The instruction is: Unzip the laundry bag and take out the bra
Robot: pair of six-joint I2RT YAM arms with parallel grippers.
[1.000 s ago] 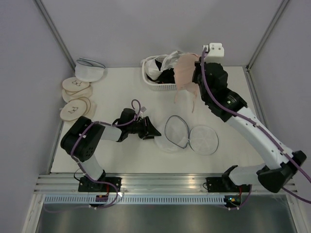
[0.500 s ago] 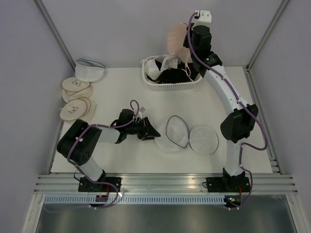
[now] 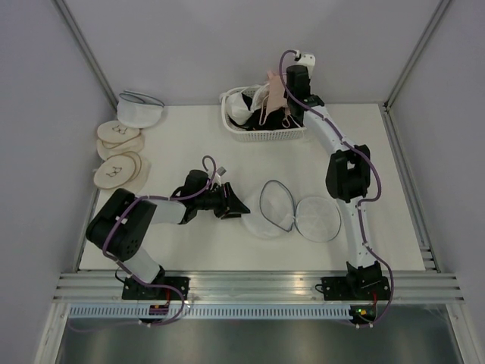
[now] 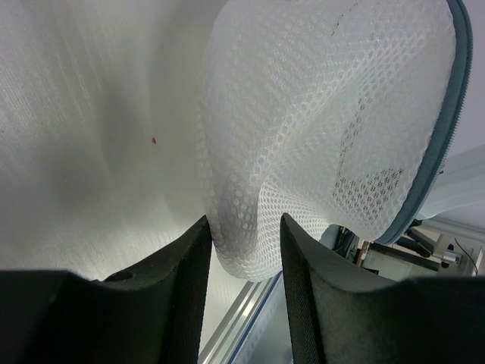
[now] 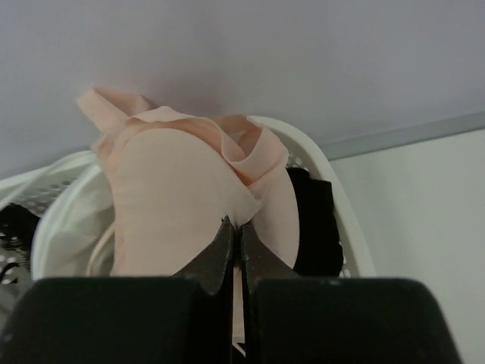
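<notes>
The laundry bag point(image 3: 292, 212) lies unzipped mid-table, its two mesh halves side by side with the dark zipper rim showing. My left gripper point(image 3: 241, 206) sits low at its left edge. In the left wrist view, a fold of the laundry bag's white mesh point(image 4: 318, 114) lies loose between the left gripper's point(image 4: 243, 221) part-open fingers. The pale pink bra point(image 3: 274, 98) hangs from my right gripper point(image 3: 286, 95), just above the basket at the back. Seen from the right wrist, the right gripper point(image 5: 237, 224) is shut on the bra point(image 5: 178, 212) fabric.
A white slotted basket point(image 3: 265, 136) at the back holds black and white garments; its rim point(image 5: 345, 220) and a black garment point(image 5: 314, 220) lie under the bra. A white domed bag point(image 3: 140, 108) and tan discs point(image 3: 119, 155) sit at the far left.
The right arm swung the bra up and back from the right of the basket, then lowered it to just over the basket. The left gripper stayed part open at the mesh.
</notes>
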